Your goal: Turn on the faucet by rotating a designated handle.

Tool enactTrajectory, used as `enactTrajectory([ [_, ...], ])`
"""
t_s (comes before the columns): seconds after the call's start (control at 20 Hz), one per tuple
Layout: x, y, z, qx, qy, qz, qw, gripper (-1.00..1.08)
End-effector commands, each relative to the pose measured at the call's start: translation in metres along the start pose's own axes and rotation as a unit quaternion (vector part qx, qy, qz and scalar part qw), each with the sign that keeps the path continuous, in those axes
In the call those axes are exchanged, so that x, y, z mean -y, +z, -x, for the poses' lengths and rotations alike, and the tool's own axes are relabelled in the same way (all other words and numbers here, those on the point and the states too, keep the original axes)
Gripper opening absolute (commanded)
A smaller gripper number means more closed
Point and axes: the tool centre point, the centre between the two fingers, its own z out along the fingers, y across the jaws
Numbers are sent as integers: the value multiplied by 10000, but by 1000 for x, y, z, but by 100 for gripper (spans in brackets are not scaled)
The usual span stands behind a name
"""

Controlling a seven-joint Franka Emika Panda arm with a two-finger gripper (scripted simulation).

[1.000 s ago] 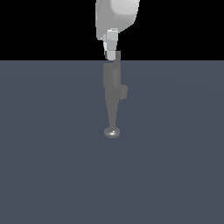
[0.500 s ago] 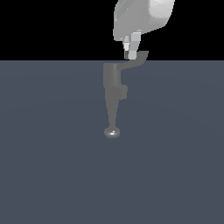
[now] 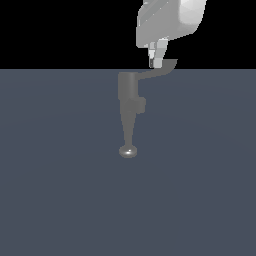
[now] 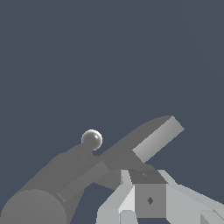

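Observation:
The grey faucet point(image 3: 127, 95) stands on the dark floor, its spout tapering toward the camera to a shiny round tip point(image 3: 128, 151), with a short side stub point(image 3: 142, 105). The thin curved handle point(image 3: 162, 69) projects from the body top toward the exterior view's right. My gripper point(image 3: 155, 63) is shut, holds nothing, and its fingertips rest against the handle near its paddle end. In the wrist view the faucet body point(image 4: 48, 192), the tip point(image 4: 92, 140) and the handle point(image 4: 155, 138) lie just beyond my gripper point(image 4: 142, 177).
A flat dark grey floor point(image 3: 60, 190) spreads around the faucet. The white arm point(image 3: 170, 20) hangs above the handle. No other objects show.
My gripper has moved toward the exterior view's right. The handle has swung with it, from over the faucet body out to the right.

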Motion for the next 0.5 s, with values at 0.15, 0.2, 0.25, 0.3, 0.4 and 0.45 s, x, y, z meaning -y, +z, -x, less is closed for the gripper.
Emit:
enactTrajectory([
  [0.15,13,1,-22,-1,67,-12,10000,-100],
  [0.2,16,1,-25,-1,73,-12,10000,-100],
  [0.25,18,1,-28,-1,80,-11,10000,-100],
  [0.3,20,1,-31,0,86,-11,10000,-100],
  [0.4,25,1,-37,0,98,-10,10000,-100],
  [0.45,27,1,-40,0,104,-10,9999,-100],
])
